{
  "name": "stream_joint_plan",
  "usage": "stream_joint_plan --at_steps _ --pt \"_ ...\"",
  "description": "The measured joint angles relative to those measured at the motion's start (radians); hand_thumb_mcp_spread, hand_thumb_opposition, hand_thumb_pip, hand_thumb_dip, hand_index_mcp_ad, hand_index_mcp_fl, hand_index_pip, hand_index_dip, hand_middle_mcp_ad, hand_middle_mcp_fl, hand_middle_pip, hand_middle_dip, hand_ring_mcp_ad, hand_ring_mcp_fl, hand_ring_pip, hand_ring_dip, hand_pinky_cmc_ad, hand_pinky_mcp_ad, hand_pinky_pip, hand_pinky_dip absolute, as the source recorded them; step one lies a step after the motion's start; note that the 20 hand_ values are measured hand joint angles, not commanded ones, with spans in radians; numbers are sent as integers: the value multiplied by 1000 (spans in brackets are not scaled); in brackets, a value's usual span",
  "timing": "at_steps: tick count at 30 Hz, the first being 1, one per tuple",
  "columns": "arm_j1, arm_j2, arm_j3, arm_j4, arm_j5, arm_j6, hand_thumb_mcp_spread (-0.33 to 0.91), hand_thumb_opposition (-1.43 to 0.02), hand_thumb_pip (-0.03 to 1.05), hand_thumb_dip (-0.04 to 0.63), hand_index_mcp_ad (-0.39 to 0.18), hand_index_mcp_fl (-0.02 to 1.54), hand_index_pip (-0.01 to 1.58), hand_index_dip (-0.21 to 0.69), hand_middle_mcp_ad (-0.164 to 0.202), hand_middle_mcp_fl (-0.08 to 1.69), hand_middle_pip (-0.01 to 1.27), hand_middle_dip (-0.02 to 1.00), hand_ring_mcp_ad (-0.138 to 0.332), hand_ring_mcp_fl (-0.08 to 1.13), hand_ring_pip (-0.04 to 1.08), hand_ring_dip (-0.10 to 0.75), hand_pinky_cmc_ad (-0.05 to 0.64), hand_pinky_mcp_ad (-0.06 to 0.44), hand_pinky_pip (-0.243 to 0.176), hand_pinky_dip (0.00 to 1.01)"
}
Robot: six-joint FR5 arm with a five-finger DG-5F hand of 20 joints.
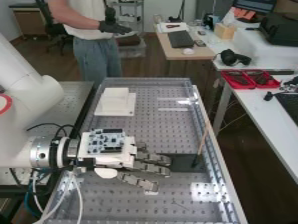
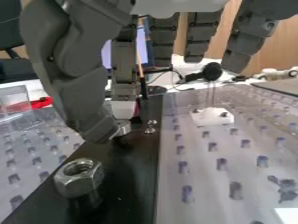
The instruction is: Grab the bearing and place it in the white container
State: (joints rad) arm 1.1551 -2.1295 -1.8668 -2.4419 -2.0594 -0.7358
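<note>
In the high view the hand (image 1: 143, 167) is over the perforated bench, its fingers fairly straight and reaching beside a black strip (image 1: 183, 162). In the wrist view the hand (image 2: 86, 100) has its fingers hanging open, with the thumb's tip close to one fingertip. A silvery ring-like metal piece with a hexagonal outside (image 2: 80, 177) rests on the black strip (image 2: 133, 185), apart from the thumb. It is a hex nut, not the bearing. A white box-like object on a flat white base (image 1: 116, 102) sits farther up the bench.
A thin brown stick (image 1: 201, 145) stands near the bench's right rail (image 1: 216, 145). Small metal bits (image 2: 151, 126) lie on the strip. A white block (image 2: 213, 116) is on the perforated surface. Red trays (image 1: 249, 79) sit on the side table.
</note>
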Motion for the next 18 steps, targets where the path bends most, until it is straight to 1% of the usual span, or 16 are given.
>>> stream_joint_plan --at_steps 7,9,14,18 --pt "1 2 5 -9 -3 -17 440 -848 620 349 -115 86 1391 316 75 21 136 171 143 3 103 51 365 298 -63 178" --pt "1 3 6 -10 -3 -25 438 -848 620 340 -115 86 1391 316 75 21 136 175 143 3 103 51 365 295 -63 178" --pt "2 6 6 -14 -5 -64 440 -852 620 340 -115 86 1391 316 77 21 133 171 143 3 101 51 365 298 -63 178" --pt "2 7 6 -16 -10 -69 436 -836 620 330 -115 86 1391 316 75 21 133 175 143 3 98 51 365 295 -63 178"
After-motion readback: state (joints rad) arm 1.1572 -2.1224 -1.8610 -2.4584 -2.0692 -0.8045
